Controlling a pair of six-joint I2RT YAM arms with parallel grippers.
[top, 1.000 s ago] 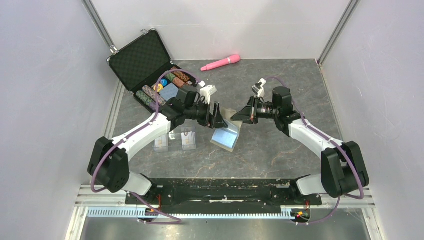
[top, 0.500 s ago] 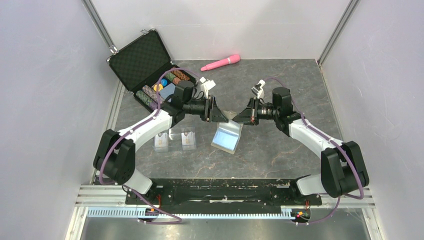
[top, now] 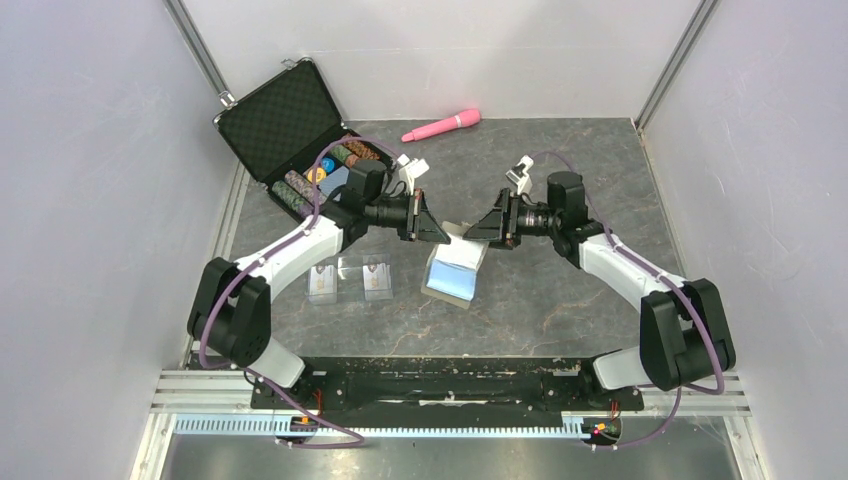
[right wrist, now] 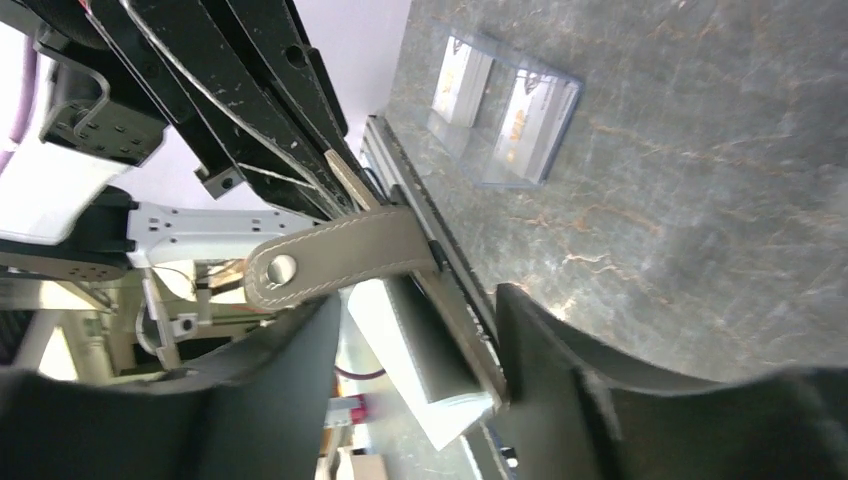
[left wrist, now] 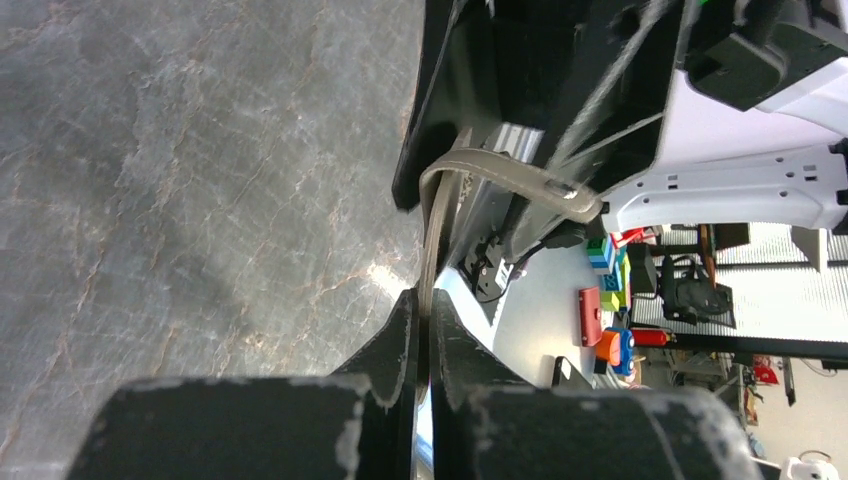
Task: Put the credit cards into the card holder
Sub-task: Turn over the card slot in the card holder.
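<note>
L hand (left wrist: 422,300) pinches flap of khaki-tan folding card holder (top: 455,270), R hand (right wrist: 418,300) spread about its edge; rec. firm L pinch, R to exit straight w/o snagging tab.

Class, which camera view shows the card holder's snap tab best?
Right wrist: the tab faces the camera, stitching and snap hole clear. Left wrist shows it edge-on, a thin curved strip. Top external shows the holder, but the tab is too small to tell.
</note>
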